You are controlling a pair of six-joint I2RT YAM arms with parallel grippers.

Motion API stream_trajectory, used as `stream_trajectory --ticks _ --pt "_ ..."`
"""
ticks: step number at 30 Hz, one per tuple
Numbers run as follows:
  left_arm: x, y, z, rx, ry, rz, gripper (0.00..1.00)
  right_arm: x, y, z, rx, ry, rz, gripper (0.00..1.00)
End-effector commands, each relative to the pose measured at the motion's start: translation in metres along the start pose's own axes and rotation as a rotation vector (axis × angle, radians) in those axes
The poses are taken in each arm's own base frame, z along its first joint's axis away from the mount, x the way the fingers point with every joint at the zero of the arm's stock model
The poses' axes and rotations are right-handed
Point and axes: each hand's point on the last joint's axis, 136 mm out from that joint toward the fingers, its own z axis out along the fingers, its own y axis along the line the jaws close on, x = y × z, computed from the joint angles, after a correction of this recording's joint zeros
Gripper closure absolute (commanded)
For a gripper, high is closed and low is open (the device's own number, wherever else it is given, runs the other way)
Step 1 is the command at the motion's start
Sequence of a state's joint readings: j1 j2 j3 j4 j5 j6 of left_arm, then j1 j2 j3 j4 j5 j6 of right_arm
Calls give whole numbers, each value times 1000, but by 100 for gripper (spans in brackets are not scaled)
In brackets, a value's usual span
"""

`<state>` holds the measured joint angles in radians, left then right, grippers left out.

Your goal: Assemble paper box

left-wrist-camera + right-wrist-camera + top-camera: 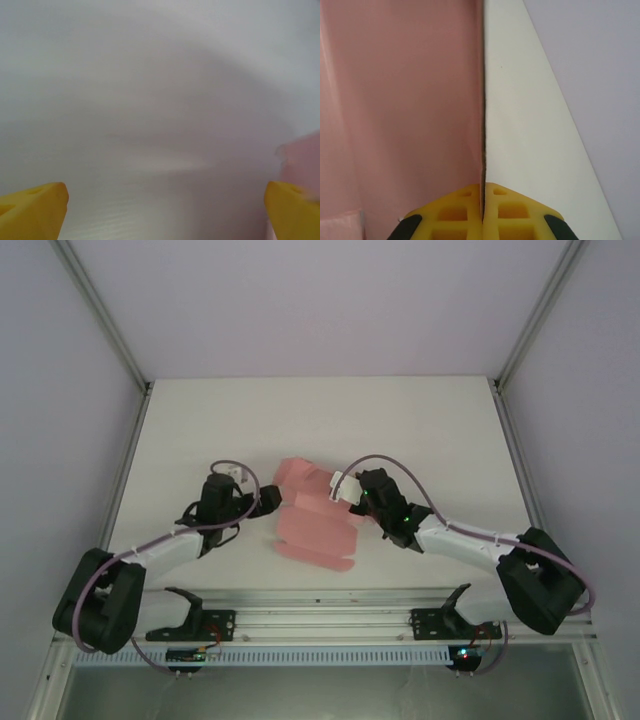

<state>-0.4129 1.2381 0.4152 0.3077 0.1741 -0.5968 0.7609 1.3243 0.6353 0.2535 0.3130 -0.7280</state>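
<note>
By the right gripper's (483, 192) closed tips an edge of the paper box (405, 100) is pinched at mid-table, the left gripper (165, 200) spread wide at its nine o'clock; folding is judged barely begun.

A white desk (320, 420) stood inside pale lilac-grey walls (320, 300). Two metal posts (100, 315) rose at its far corners. An aluminium rail (320, 615) ran along its near edge. The light was soft and even.
</note>
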Motion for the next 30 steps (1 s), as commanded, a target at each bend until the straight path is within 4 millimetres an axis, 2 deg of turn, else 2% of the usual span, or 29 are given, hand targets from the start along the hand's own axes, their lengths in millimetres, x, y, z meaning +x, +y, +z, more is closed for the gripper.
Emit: stream_trajectory --ticks 1,10,16,20,24,30 --pt "-7 -34 0 141 -42 118 0 -13 -3 -6 -17 -40 34 100" --pt "12 -50 8 147 -46 255 0 -20 -3 -13 -48 -77 72 100" --pt "19 -50 23 42 -28 319 1 -21 1 -15 -66 -90 75 100" --pt "22 -53 28 31 -18 322 1 -18 2 -15 -59 -81 67 100" --pt "18 -57 16 50 -37 304 0 -13 -3 -11 -18 -53 25 100" --pt "7 -45 -23 -26 -74 298 0 -7 -14 -7 56 -19 -44 100"
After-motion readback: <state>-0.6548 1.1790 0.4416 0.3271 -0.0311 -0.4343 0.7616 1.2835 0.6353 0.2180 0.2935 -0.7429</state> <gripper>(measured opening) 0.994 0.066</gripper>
